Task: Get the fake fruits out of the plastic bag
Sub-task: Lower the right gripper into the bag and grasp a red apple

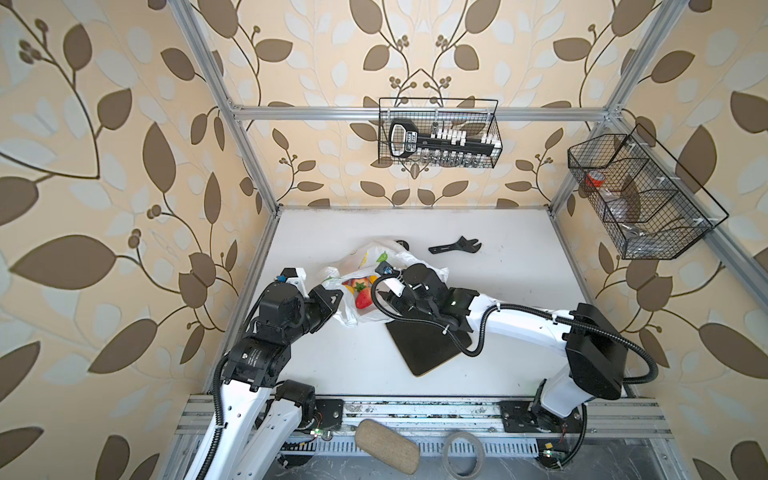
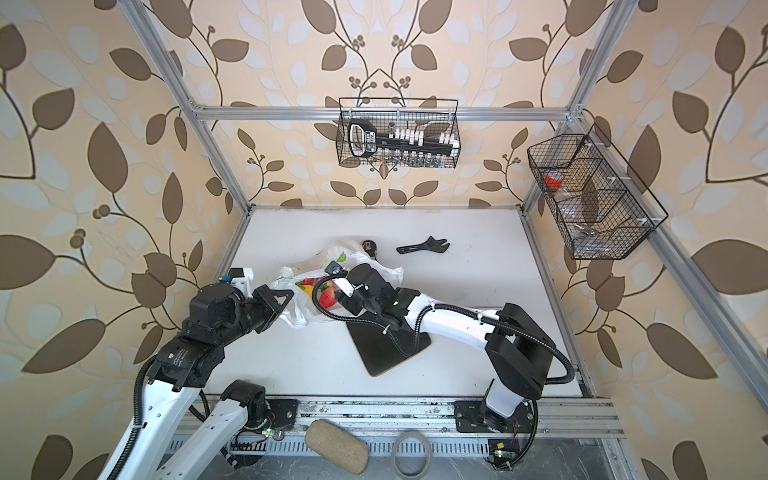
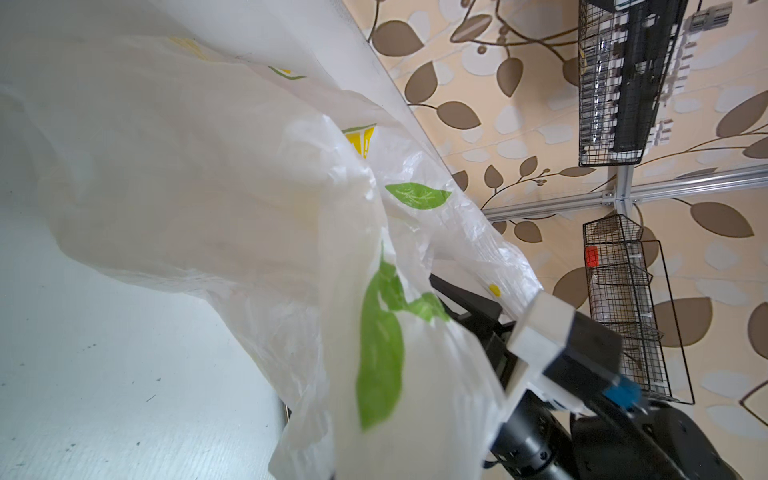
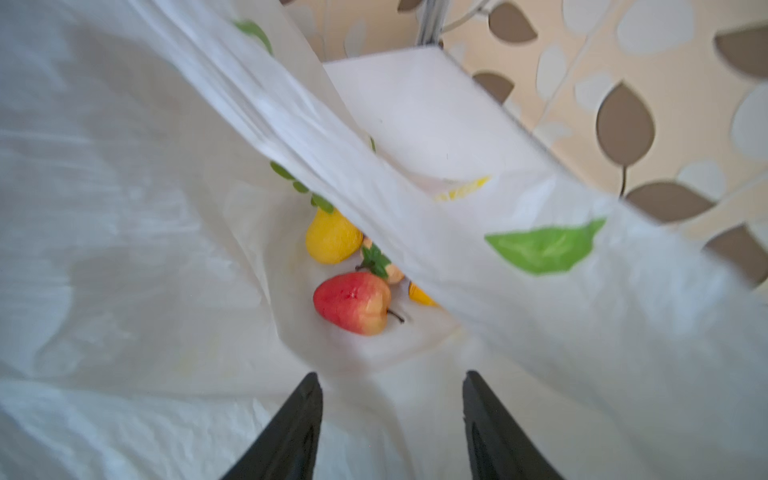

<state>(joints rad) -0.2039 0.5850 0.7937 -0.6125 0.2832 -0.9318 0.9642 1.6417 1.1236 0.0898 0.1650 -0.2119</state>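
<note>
- The white table (image 1: 316, 365) is enclosed by an aluminium frame and leaf-patterned walls. Bare surface is seen along the near edge, left of the black tray (image 1: 424, 349).
- The plastic bag (image 1: 376, 251) is found at the table's middle, just beside the tray's far corner, with its mouth turned toward the arms.
- The left gripper (image 1: 332, 295) is closed on the bag's left rim, which is held raised off the table.
- The right gripper (image 4: 390, 374) is set inside the bag's mouth, its fingers parted and nothing caught between them.
- The fake fruits (image 1: 361, 291) are gathered deep in the bag, ahead of those fingers and untouched. The red apple-like fruit (image 4: 353, 303) lies nearest, the yellow pear (image 4: 332, 243) beyond it.
- A fold of the bag is stretched over the fruits, partly covering them.
- A black wrench (image 1: 455, 245) lies apart, beyond the bag.
</note>
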